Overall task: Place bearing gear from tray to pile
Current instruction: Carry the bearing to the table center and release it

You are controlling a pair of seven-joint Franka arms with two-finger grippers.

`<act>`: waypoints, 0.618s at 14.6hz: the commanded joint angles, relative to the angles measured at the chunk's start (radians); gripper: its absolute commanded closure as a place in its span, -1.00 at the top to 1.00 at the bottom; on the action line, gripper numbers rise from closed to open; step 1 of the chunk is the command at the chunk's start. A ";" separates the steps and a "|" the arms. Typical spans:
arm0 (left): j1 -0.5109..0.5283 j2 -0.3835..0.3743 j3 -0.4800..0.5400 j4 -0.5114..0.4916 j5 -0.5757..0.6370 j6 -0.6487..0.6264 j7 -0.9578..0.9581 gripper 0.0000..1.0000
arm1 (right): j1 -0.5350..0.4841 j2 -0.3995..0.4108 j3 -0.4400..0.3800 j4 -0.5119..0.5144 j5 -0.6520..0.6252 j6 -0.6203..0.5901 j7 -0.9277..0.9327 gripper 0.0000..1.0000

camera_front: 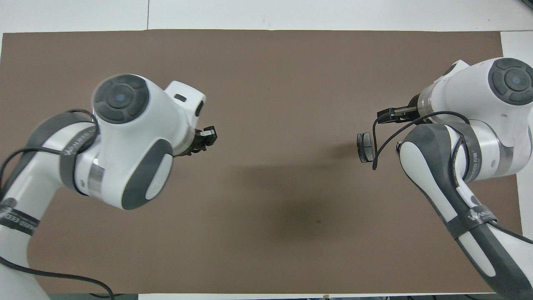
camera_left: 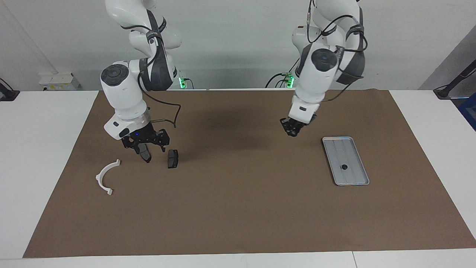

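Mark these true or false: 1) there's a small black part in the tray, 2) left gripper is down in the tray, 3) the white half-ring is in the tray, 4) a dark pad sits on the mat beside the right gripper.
1) A small black part lies in the tray. True.
2) The left gripper is down in the tray. False: it is raised over the bare mat, off the tray toward the middle of the table.
3) The white half-ring lies in the tray. False: it lies on the mat at the right arm's end of the table.
4) A dark pad sits on the mat beside the right gripper. True.
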 commanded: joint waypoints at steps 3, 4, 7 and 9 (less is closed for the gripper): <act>-0.124 0.009 0.022 -0.143 -0.010 0.206 -0.161 -1.00 | -0.010 -0.005 0.004 -0.002 0.018 -0.005 0.014 1.00; -0.133 0.021 0.022 -0.163 -0.010 0.249 -0.181 -1.00 | -0.012 -0.005 0.004 -0.002 0.018 -0.005 0.014 1.00; -0.161 0.118 0.025 -0.157 -0.001 0.321 -0.236 -1.00 | -0.015 -0.005 0.004 -0.004 0.018 -0.007 0.014 1.00; -0.177 0.155 0.027 -0.159 0.000 0.359 -0.247 -1.00 | -0.016 -0.005 0.004 -0.004 0.018 -0.005 0.014 1.00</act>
